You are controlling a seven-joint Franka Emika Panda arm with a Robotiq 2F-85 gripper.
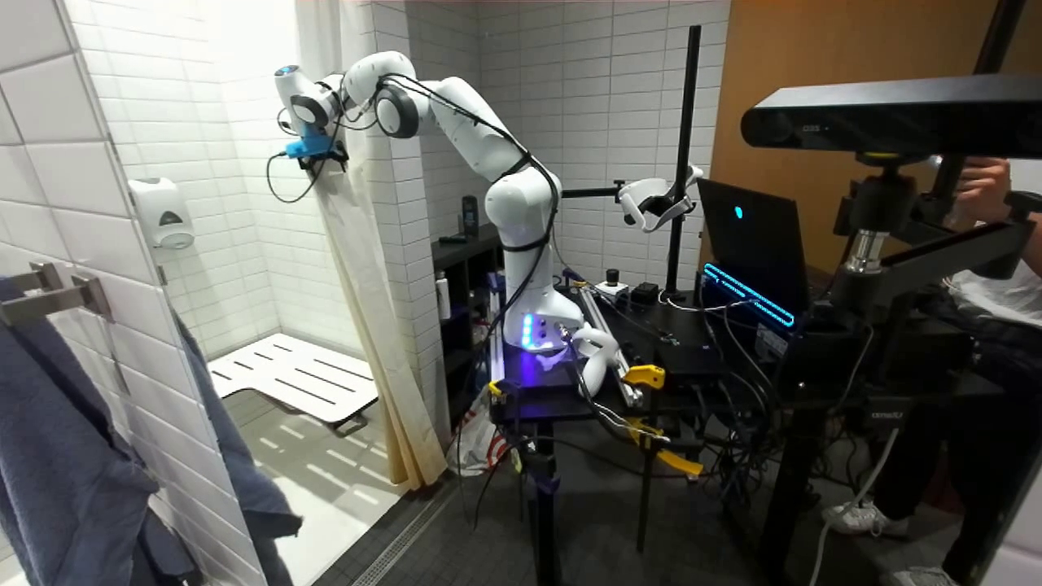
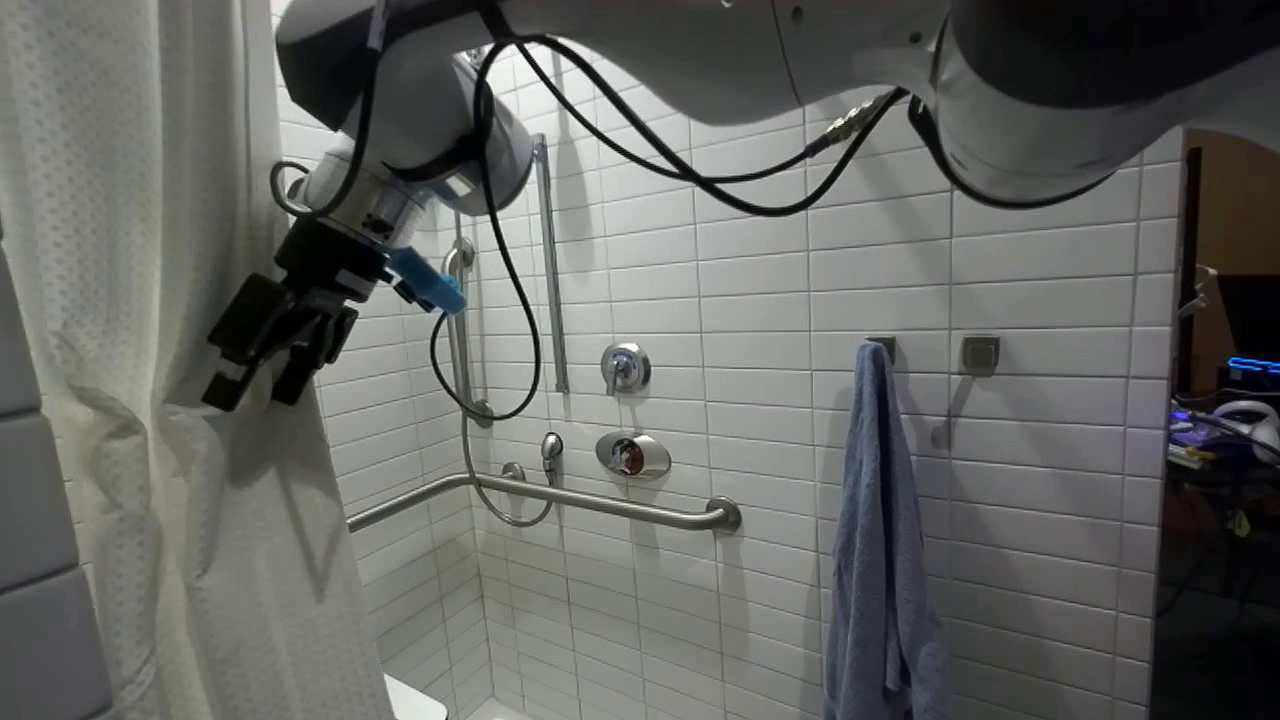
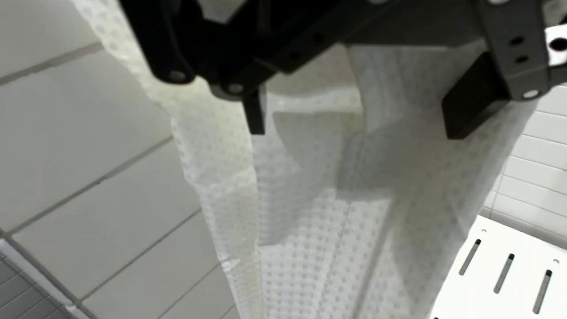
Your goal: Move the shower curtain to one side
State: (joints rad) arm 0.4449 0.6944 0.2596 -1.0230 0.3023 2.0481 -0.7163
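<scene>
The shower curtain is pale and dotted. It hangs in long folds beside the tiled wall end in an exterior view (image 1: 358, 268), its lower part slanting toward the floor. In an exterior view (image 2: 150, 300) it fills the left side, with creases near the fingertips. My gripper (image 2: 262, 390) points downward in front of the curtain, its two black fingers spread apart. In the wrist view the fingers of the gripper (image 3: 356, 128) are wide apart, with the curtain (image 3: 301, 266) behind and below the gap. No cloth is visibly pinched. Whether the fingertips touch the curtain cannot be told.
A white slatted shower bench (image 1: 301, 378) stands beyond the curtain; it also shows in the wrist view (image 3: 500, 274). A tiled wall end (image 1: 407, 244) stands right beside the curtain. A metal grab bar (image 2: 620, 508) and a blue towel (image 2: 880, 540) are on the shower wall.
</scene>
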